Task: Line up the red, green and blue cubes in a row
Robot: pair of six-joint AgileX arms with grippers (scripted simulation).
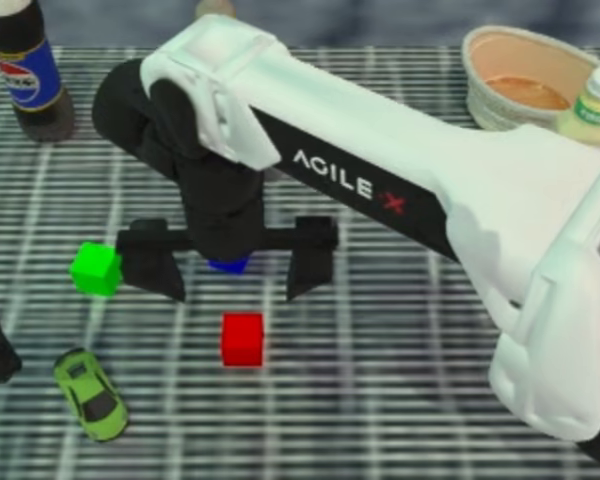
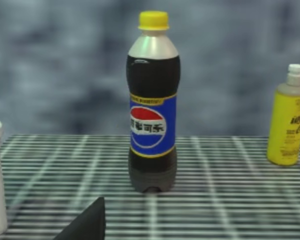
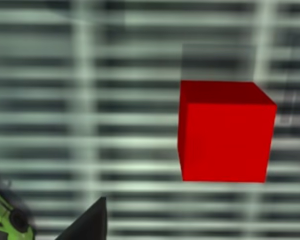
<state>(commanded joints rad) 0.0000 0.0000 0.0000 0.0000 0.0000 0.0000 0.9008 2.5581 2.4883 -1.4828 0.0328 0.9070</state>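
Item 1, my right gripper (image 1: 227,262): reached across to the table's middle, fingers spread wide apart, holding nothing.

Item 2, blue cube (image 1: 227,265): directly under my right gripper, between the 2 fingers and mostly hidden by the wrist; only a sliver shows. Whether the fingers are low enough to grip it, I cannot tell.

Item 3, green cube (image 1: 97,268): just outside the finger nearer the table's left, close to it, roughly level with the blue cube.

Item 4, red cube (image 1: 242,339): just in front of my right gripper, nearer the table's front edge, out of line with the other 2.

Item 5, my left gripper: parked at the table's left edge, fingers not readable.

Item 6, bystanders: toy car (image 1: 90,394) beyond the green cube toward the front; cola bottle (image 1: 25,62), bowl (image 1: 520,75) and yellow soap bottle (image 1: 592,108) far behind my gripper.

Progress, as I judge it: 0 of 3 cubes form a tidy row yet. Green and blue nearly share 1 line; red remains to be brought up beside them.
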